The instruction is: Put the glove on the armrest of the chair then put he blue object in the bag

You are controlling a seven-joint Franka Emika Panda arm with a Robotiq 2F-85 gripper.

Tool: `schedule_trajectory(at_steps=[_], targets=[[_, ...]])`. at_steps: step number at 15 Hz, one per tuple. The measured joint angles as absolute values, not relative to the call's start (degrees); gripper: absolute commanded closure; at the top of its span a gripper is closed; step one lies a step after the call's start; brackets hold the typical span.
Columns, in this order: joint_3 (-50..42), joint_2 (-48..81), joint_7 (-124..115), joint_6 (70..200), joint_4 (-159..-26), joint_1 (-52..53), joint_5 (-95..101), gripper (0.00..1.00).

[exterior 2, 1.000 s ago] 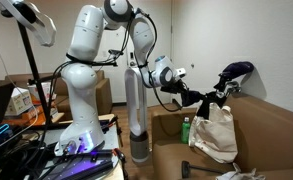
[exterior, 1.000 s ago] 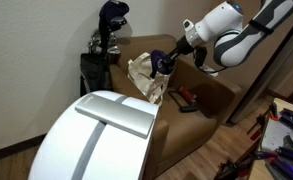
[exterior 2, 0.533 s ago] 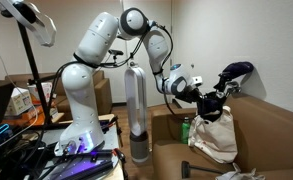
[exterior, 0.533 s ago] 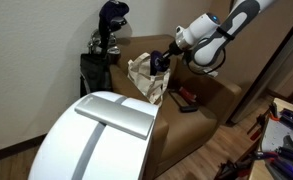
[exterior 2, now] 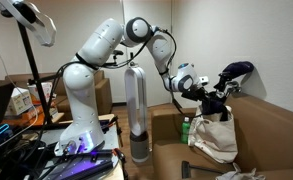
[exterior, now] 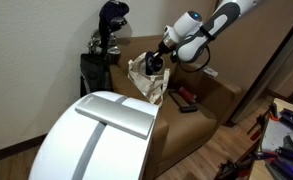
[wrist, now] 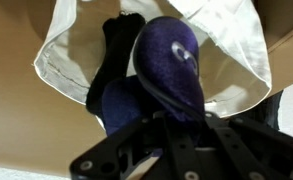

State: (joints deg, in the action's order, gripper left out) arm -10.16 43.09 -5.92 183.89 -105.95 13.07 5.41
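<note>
Over the bag (wrist: 238, 72), end effector (exterior: 157, 63) clamps the blue object (wrist: 171, 62).

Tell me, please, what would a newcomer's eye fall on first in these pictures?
The white arm stretching across to the brown chair stands out first. In the wrist view its gripper holds the blue object at the open mouth of the cream bag. A large white rounded shape fills an exterior view's foreground.
</note>
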Motion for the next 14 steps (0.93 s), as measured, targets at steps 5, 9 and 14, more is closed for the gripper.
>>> schedule_trajectory(at_steps=[5, 9, 14], targets=[[-21.17, 43.36, -9.30, 178.30, -104.85, 21.57, 3.99, 0.23], [-26.00, 41.35, -10.67, 167.62, -105.31, 25.48, 5.09, 0.01], [-25.43, 36.66, -14.20, 158.10, -107.83, 25.51, 12.22, 0.00]])
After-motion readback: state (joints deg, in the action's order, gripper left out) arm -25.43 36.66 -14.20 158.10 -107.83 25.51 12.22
